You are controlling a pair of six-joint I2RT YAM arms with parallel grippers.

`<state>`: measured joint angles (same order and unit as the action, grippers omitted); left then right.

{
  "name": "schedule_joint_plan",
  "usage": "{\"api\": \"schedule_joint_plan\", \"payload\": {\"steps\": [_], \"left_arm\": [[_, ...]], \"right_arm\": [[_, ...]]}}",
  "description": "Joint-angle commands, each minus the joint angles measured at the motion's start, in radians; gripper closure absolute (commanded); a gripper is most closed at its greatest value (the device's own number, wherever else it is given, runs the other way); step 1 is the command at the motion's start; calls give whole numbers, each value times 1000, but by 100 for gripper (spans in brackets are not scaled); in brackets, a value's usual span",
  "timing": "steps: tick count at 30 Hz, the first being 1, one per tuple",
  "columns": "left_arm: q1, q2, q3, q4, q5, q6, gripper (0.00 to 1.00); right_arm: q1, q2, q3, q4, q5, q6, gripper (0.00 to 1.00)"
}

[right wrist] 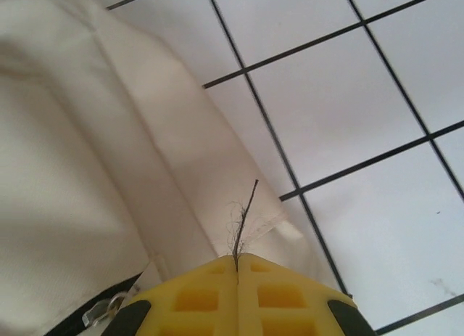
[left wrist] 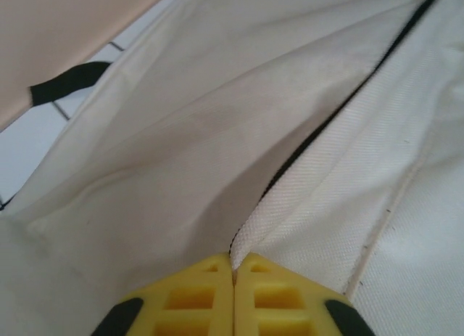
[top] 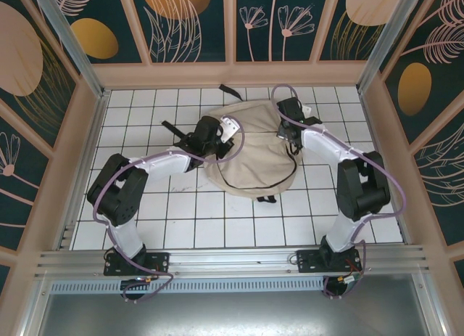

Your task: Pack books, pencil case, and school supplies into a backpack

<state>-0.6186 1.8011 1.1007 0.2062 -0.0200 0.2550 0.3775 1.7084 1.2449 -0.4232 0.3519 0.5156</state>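
Note:
The beige backpack (top: pixel 254 158) lies flat in the middle of the tiled table, a dark zipper line curving round its front. My left gripper (top: pixel 220 136) is at its left edge; in the left wrist view the yellow fingers (left wrist: pixel 233 262) are shut on a fold of cream fabric (left wrist: pixel 290 198) beside the dark zipper gap. My right gripper (top: pixel 288 134) is at the bag's upper right. Its fingers (right wrist: pixel 238 259) are shut on a thin dark frayed cord (right wrist: pixel 245 212) at the bag's edge. The books, pencil case and red square are out of view.
Black straps (top: pixel 172 127) stick out left of the bag and another strap (top: pixel 230 91) at its far side. A metal zipper pull (right wrist: pixel 109 307) sits by the right fingers. White tiles (top: pixel 217 212) stretch toward the arm bases; wooden walls enclose the table.

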Motion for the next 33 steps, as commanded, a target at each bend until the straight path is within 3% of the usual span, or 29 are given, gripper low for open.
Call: {"api": "schedule_joint_plan", "payload": {"steps": [1,3,4,8,12,15,19,20,24,27,33], "left_arm": [[33,-1,33,73,-153,-49,76],[33,-18,21,76,-130,-83,52],[33,-33,17,66,-103,-94,45],[33,-129,0,27,-57,-180,33],[34,-260,-41,23,-165,-293,14],[46,-353,-80,24,-295,-376,1],[105,-450,-122,-11,-412,-482,1],[128,-476,-159,-13,-448,-514,1],[232,-576,-303,37,-610,-627,2],[286,-646,-422,102,-723,-667,1],[355,-693,-612,230,-842,-664,1]], "right_arm": [[1,-57,-26,-16,-61,30,100],[1,-70,-18,-2,-100,25,100],[1,-78,-10,2,-122,21,96],[0,-155,6,37,-182,-8,63],[-15,-284,-15,81,-118,-35,34],[-25,-405,-76,151,0,-87,25],[-67,-547,-181,243,148,-149,10],[-82,-581,-216,276,185,-169,2],[-162,-683,-378,446,247,-226,1],[-234,-720,-492,551,223,-249,1],[-304,-701,-701,752,200,-319,1]]}}
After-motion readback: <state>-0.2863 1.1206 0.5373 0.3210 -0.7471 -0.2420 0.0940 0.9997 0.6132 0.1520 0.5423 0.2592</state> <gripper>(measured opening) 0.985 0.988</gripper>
